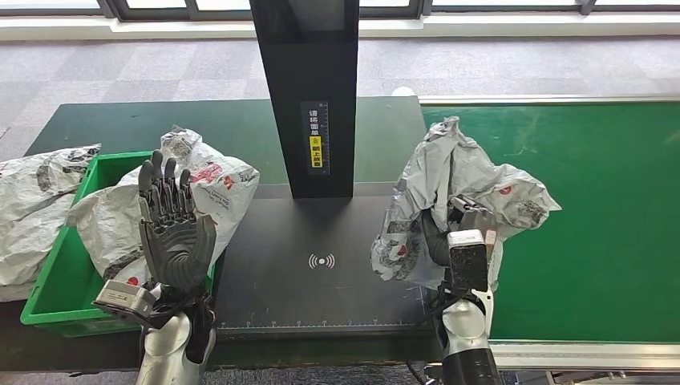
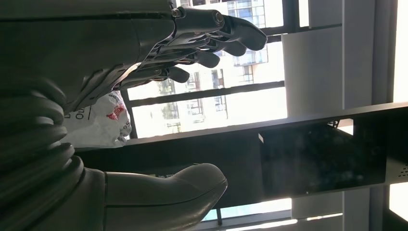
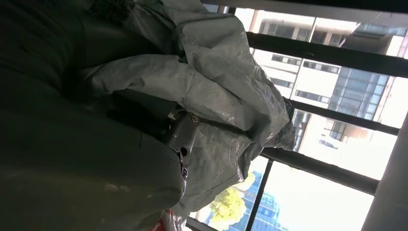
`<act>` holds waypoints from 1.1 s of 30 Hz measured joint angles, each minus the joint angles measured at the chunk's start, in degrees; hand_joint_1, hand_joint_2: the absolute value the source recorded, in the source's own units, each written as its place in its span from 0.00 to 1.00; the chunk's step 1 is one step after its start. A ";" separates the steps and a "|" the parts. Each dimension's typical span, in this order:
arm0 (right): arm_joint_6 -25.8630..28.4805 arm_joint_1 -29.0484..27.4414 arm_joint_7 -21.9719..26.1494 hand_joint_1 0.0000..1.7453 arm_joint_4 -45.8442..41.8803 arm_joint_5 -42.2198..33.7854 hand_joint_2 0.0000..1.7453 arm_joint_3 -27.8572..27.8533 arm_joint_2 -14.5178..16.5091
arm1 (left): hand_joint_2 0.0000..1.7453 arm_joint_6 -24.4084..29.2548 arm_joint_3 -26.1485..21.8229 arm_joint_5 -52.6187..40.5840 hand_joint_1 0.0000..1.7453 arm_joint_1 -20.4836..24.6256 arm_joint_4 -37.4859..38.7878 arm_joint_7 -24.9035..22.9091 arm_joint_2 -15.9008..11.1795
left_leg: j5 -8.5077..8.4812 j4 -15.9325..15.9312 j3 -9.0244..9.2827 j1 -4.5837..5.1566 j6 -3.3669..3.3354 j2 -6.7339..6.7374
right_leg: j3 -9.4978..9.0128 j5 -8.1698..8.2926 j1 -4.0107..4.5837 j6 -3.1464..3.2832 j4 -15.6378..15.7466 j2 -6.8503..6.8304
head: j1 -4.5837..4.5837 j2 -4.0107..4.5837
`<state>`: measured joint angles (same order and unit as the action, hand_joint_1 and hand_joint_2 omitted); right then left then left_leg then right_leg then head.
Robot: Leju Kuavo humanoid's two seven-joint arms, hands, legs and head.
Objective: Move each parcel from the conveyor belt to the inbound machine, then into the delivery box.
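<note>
From the head view, the right hand [image 1: 457, 241] grips a crumpled grey parcel [image 1: 457, 188], holding it up over the right edge of the black inbound machine [image 1: 321, 265], where the machine meets the green conveyor belt [image 1: 593, 208]. The parcel hides most of the fingers, which appear to be wrapped into its folds. The left hand [image 1: 172, 220] is raised upright with its fingers [image 1: 164, 188] straight and spread, holding nothing, in front of the green delivery box [image 1: 60, 273]. A second parcel [image 1: 200, 192] lies in that box, and a third parcel [image 1: 36, 200] rests just beside its left wall. The machine's black post [image 1: 309, 96] rises between the two hands.

In the left wrist view, the left hand [image 2: 144, 96] shows its thumb and fingers [image 2: 216, 38] well apart, nothing between them, with a bit of the second parcel [image 2: 103, 122] behind.

In the right wrist view, the held parcel [image 3: 216, 96] bulges out of the right hand [image 3: 120, 120], its plastic bunched around the dark fingers.
</note>
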<state>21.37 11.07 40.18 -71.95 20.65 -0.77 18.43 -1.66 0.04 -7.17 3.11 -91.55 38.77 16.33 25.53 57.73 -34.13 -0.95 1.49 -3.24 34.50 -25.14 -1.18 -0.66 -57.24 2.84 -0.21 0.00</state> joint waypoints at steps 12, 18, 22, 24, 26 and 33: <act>-8.52 5.86 -0.78 1.00 17.76 -7.45 1.00 12.41 1.49 | 1.00 1.55 1.27 1.43 0.00 0.52 1.22 0.00 -0.09 | -0.01 -0.01 -0.01 -0.02 0.02 0.04 | 0.02 0.01 0.02 0.01 -0.02 0.08 | -0.01 0.00; -7.36 10.62 -0.17 1.00 27.85 -12.56 1.00 20.65 2.53 | 1.00 2.97 1.43 2.45 0.00 0.55 1.30 0.00 -0.19 | -0.04 -0.01 -0.01 -0.05 0.06 0.01 | 0.03 0.01 0.04 0.02 -0.05 0.05 | -0.01 0.00; -7.38 12.43 -0.14 1.00 31.42 -12.99 1.00 22.93 2.75 | 1.00 3.36 1.43 2.86 0.00 0.55 1.30 0.00 -0.22 | -0.04 -0.01 -0.02 -0.05 0.06 0.01 | 0.03 0.01 0.03 0.02 -0.02 0.04 | -0.01 0.00; -7.36 12.85 -0.14 0.75 32.46 -13.03 1.00 23.44 2.80 | 1.00 3.50 1.43 2.88 0.00 0.55 1.30 0.00 -0.22 | -0.04 -0.01 -0.02 -0.04 0.06 0.01 | 0.03 0.01 0.03 0.01 -0.01 0.04 | -0.01 0.00; -7.31 13.08 -0.13 0.25 33.18 -13.03 1.00 23.64 2.86 | 1.00 3.61 1.43 2.89 0.00 0.55 1.30 0.00 -0.22 | -0.03 -0.01 -0.02 -0.04 0.06 0.01 | 0.03 0.00 0.03 0.01 -0.01 0.04 | -0.01 0.00; -6.48 13.34 -0.08 0.00 34.57 -13.47 1.00 24.36 2.93 | 1.00 4.80 1.45 3.11 0.00 0.54 1.30 0.00 -0.28 | -0.03 -0.01 -0.02 -0.05 0.07 0.02 | 0.04 0.00 0.04 0.02 -0.02 0.04 | -0.01 0.00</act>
<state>14.89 24.40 40.10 -37.38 7.19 23.59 21.37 3.14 1.49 -4.06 3.65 -90.25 38.77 16.04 25.50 57.73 -34.15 -0.99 1.55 -3.22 34.55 -25.14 -1.14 -0.64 -57.26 2.88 -0.22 0.00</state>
